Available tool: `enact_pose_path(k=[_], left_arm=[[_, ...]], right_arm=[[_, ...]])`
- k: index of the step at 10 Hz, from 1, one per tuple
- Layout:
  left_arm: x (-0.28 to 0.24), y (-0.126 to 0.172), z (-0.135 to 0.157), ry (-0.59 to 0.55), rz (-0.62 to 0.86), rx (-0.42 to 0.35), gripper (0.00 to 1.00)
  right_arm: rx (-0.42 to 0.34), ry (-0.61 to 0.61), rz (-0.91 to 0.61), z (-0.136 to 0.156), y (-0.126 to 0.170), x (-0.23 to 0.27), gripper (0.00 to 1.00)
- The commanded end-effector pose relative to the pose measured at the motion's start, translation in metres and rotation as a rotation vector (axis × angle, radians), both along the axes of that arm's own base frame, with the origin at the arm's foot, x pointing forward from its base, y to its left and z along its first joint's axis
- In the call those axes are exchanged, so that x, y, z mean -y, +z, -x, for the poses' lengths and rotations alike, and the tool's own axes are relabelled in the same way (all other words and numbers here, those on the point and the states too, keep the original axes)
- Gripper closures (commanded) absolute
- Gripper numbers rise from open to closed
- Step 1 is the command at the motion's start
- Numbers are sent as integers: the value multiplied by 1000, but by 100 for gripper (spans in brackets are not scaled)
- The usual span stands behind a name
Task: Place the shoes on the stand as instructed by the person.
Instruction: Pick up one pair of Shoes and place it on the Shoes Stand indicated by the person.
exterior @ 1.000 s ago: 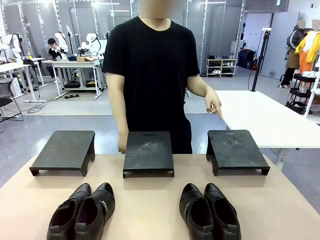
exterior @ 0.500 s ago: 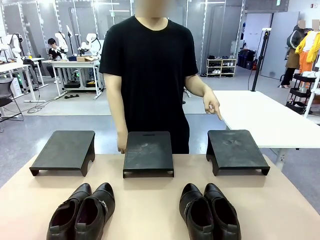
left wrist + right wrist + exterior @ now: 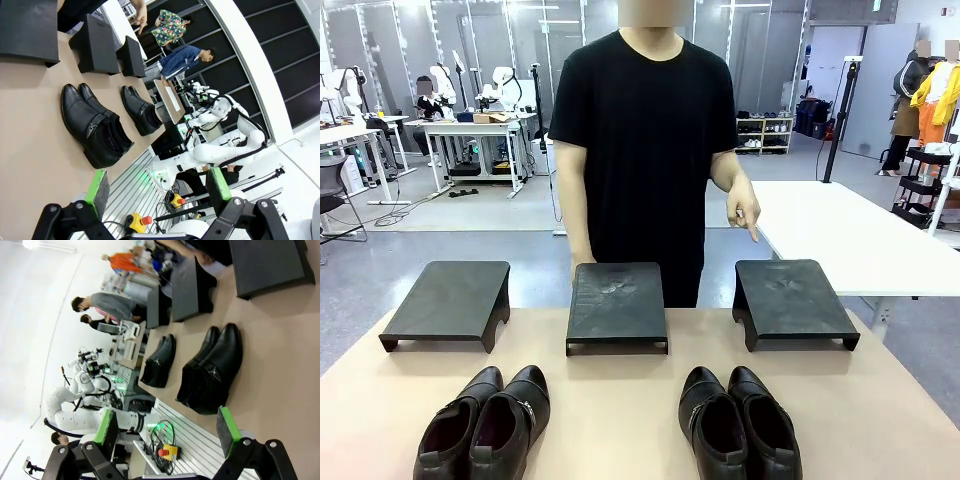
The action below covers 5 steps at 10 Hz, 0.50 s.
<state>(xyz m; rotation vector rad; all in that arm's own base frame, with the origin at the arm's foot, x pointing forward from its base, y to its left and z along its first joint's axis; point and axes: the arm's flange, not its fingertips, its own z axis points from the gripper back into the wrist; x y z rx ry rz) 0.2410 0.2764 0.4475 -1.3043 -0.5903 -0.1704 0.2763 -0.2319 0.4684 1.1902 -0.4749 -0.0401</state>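
**Operator:** What's laid out?

**Spotter:** Table first. The person is at the far side and has shifted toward your right over the last second. The hand that sat by the edge of the middle stand has left that spot. There are three dark stands in a row, with the left stand and the right stand flanking the middle one.

**Operator:** Shoes?

**Spotter:** Unmoved. The left pair and the right pair sit on the near table, toes toward the stands. No shoe is on a stand yet.

**Operator:** My grippers?

**Spotter:** The left gripper and the right gripper are both spread wide with nothing between the pads (each well apart from the shoes).

**Operator:** And the cue?

**Spotter:** The pointing hand still hangs above the right stand, finger down. You can read that as the instruction settling on that stand. Which pair it means, I can't tell. Your right gripper has started to move, and the first pick is yours.
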Motion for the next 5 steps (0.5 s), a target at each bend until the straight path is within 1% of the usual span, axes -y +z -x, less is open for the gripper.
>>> enact_pose_path(k=[1,2,3,5], left_arm=[[0,0,1,1,1,3,0],[0,0,1,1,1,3,0],[0,0,1,1,1,3,0],[0,0,1,1,1,3,0]], right_arm=[[-120,48,116,-8,31,-38,0],[-176,80,163,-19,42,-64,0],[-209,123,210,-31,50,-93,0],[-285,192,361,-51,56,-160,0]])
